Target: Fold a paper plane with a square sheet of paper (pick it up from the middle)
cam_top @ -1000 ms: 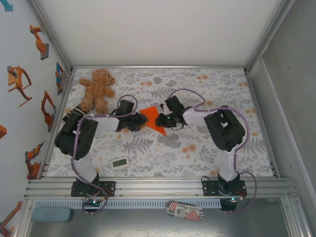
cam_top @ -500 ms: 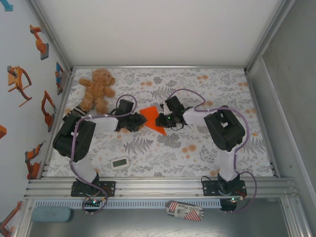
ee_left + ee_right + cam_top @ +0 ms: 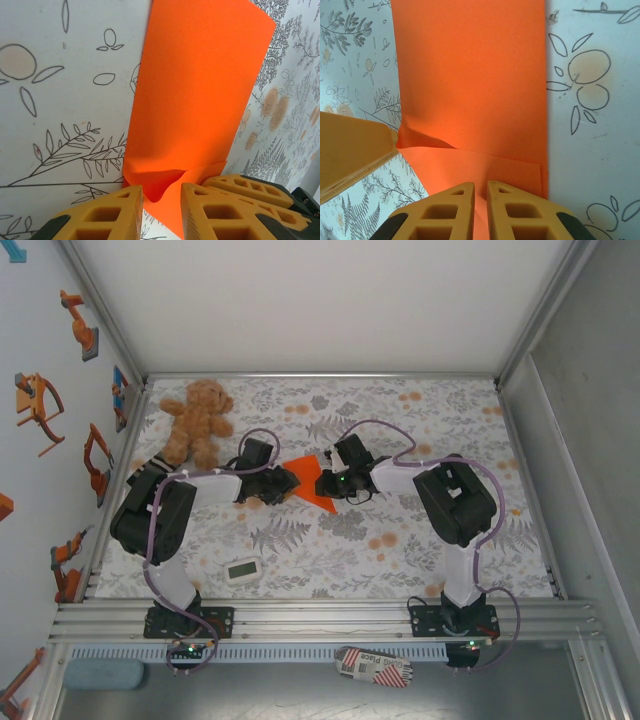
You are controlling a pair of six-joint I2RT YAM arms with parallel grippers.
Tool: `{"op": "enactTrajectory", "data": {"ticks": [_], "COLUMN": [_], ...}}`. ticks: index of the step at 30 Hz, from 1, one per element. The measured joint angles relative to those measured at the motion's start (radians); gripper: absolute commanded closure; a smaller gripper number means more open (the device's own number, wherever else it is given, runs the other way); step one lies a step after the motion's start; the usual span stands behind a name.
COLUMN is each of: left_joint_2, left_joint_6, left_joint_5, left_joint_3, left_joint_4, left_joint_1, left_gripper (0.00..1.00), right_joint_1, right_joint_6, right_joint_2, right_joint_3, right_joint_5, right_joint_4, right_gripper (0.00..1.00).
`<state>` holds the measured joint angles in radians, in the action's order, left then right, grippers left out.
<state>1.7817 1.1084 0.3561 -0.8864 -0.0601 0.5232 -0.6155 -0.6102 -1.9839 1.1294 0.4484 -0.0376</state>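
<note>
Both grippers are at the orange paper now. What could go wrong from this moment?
1. The orange paper is buckled right at the tips of the left gripper. Pressing or closing there may set a stray crease.
2. The right gripper sits close beside it at the same end of the sheet. The fingers might bump each other, and pulling in different directions could tear the thin paper.

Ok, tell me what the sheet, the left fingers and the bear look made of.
Sheet: thin matte paper, bright orange; it creases and curls at its near edge.
Left fingers: probably moulded or printed plastic, dull yellow-orange, with open cells in the body.
Bear: likely plush fabric, brown and fuzzy in outline; too small to see the weave.
</note>
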Motion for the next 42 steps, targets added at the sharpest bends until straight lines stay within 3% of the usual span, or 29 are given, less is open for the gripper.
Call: {"op": "enactTrajectory", "data": {"ticks": [19, 42], "left_joint_2": [-0.004, 0.001], "left_joint_6": [0.0, -0.003], "left_joint_5": [-0.031, 0.038], "left_joint_3": [0.004, 0.005], "left_joint_4": [0.026, -0.045], "left_joint_1": [0.0, 0.0], "left_gripper": [0.72, 0.76], "right_joint_1": [0.0, 0.001], "right_joint_6": [0.0, 0.0], "right_joint_2": [0.0, 0.0], "right_joint_3": [0.0, -0.002], "right_joint_5": [0.0, 0.0], "right_joint_4": [0.0, 0.002], "right_gripper": [0.86, 0.86]}}
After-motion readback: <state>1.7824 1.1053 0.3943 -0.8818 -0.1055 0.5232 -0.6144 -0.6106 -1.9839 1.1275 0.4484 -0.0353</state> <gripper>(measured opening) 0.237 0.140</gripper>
